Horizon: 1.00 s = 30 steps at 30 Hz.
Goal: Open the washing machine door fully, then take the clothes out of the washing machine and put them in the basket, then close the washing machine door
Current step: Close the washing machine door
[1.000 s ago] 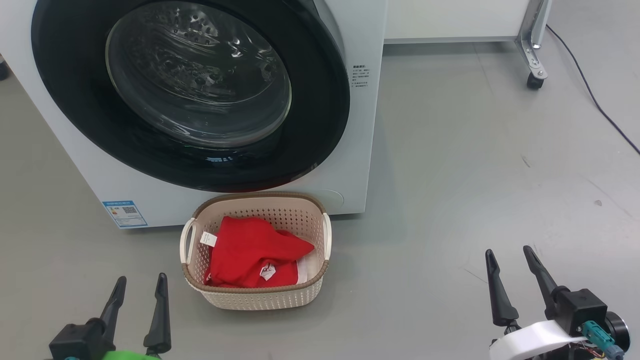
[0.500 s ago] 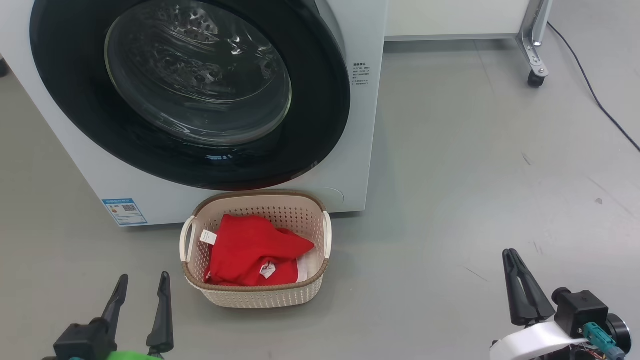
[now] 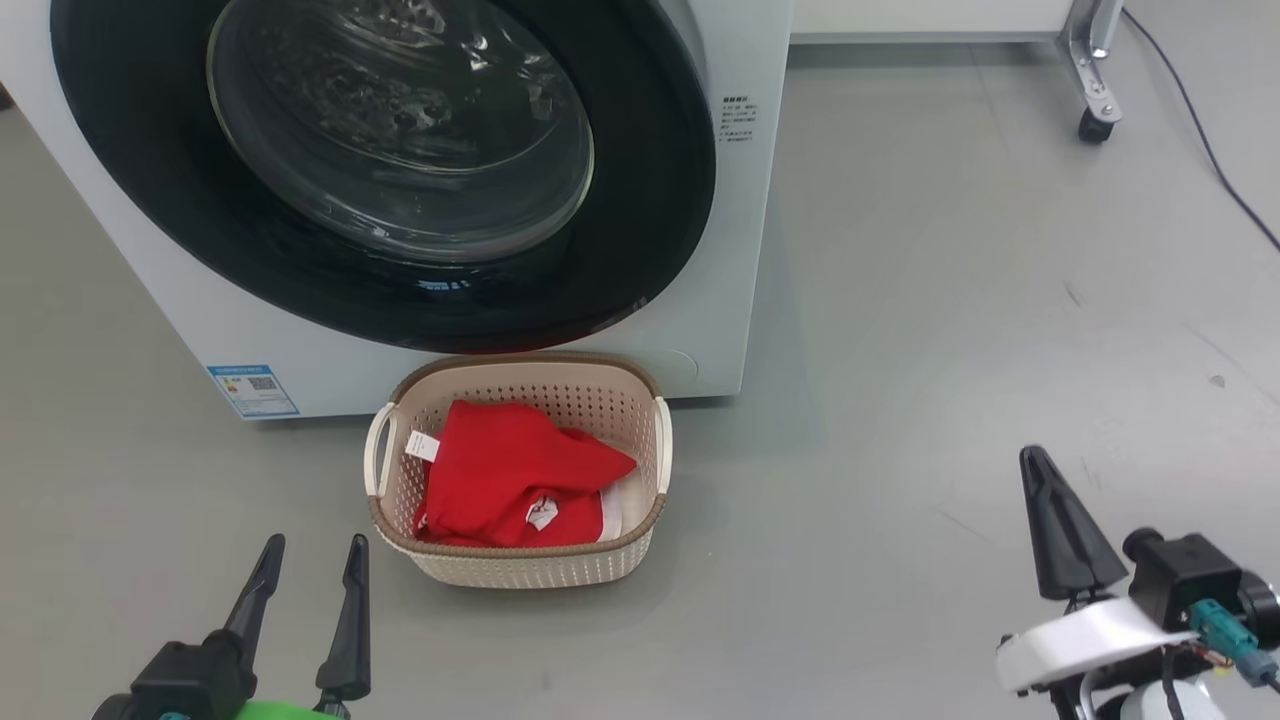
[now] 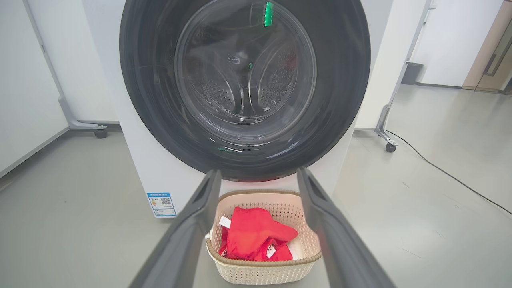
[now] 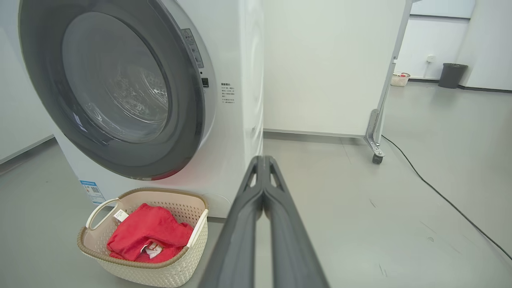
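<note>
Washing machine door (image 3: 400,150) is sitting closed ahead, left tool (image 3: 316,542) nearer, gaping empty, facing it squarely — right tool (image 3: 1035,462) pinching together on nothing.

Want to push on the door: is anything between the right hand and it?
Nothing visible. Bare floor lies between the right hand and the door; the basket sits below the door, off that path.

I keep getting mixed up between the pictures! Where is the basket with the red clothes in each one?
Head view: the basket sits low, left of centre, just below the washing machine door.
Left wrist view: the basket is at the bottom, in the middle.
Right wrist view: the basket is at the bottom left.
Shared landmark: the blue label sticker, close to the basket's left-side handle.
</note>
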Tool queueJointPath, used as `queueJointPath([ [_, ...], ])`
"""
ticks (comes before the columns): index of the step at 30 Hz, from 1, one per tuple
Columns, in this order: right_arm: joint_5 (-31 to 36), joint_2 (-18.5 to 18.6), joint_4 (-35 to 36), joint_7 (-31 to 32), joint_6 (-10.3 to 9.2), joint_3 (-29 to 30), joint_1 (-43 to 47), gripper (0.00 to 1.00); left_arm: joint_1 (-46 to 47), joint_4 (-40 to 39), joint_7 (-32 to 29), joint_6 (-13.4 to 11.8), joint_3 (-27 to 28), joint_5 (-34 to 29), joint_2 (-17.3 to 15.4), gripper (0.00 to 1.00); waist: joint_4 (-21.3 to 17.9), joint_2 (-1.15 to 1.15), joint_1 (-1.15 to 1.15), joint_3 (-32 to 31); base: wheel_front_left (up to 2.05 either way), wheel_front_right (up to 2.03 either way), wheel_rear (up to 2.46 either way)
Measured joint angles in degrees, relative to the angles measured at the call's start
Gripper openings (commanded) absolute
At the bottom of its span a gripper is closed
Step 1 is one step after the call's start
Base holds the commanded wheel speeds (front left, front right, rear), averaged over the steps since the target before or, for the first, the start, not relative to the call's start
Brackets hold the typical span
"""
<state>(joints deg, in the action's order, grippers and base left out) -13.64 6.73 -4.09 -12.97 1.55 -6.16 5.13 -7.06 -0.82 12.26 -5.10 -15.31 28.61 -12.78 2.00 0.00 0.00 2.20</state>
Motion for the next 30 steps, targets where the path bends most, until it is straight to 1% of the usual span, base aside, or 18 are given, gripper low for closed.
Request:
queueJointPath([
  [3,0.05,0.74,0.48,0.49,0.88,-0.33,-2.07,0.0,0.07,-0.47,0.0,0.0,-0.23,-0.25,0.12,1.0,0.39,0.0,0.0,0.99,0.0,0.0,0.0],
  [5,0.13,0.99,0.88,0.69,1.04,-0.67,-3.56,0.0,0.43,-1.04,0.0,-0.01,-0.62,-0.87,0.21,1.0,0.67,0.0,0.0,1.82,0.0,0.0,0.0],
  [7,0.19,1.36,1.18,1.19,1.81,-1.05,-5.39,0.0,1.33,-1.6,0.0,-0.15,-1.14,-1.56,0.45,1.0,0.97,0.0,0.0,2.74,0.0,0.0,0.0],
  [14,0.52,2.63,1.71,3.22,3.54,-3.08,-14.6,0.0,4.2,-2.82,0.04,-0.15,-1.92,-2.04,1.14,1.0,2.36,0.0,0.0,6.49,0.0,0.0,0.0],
  [22,0.57,2.88,0.71,6.71,4.88,-6.55,-26.14,0.0,7.87,-3.52,0.42,-0.03,-3.33,-2.59,2.61,1.0,4.85,0.0,0.0,10.84,0.0,0.0,0.0],
  [30,-0.12,3.11,-2.74,10.78,5.43,-10.47,-39.31,0.0,11.13,-3.6,0.92,0.85,-4.04,-3.25,3.38,1.0,8.46,0.0,0.0,15.65,0.0,0.0,0.0],
])
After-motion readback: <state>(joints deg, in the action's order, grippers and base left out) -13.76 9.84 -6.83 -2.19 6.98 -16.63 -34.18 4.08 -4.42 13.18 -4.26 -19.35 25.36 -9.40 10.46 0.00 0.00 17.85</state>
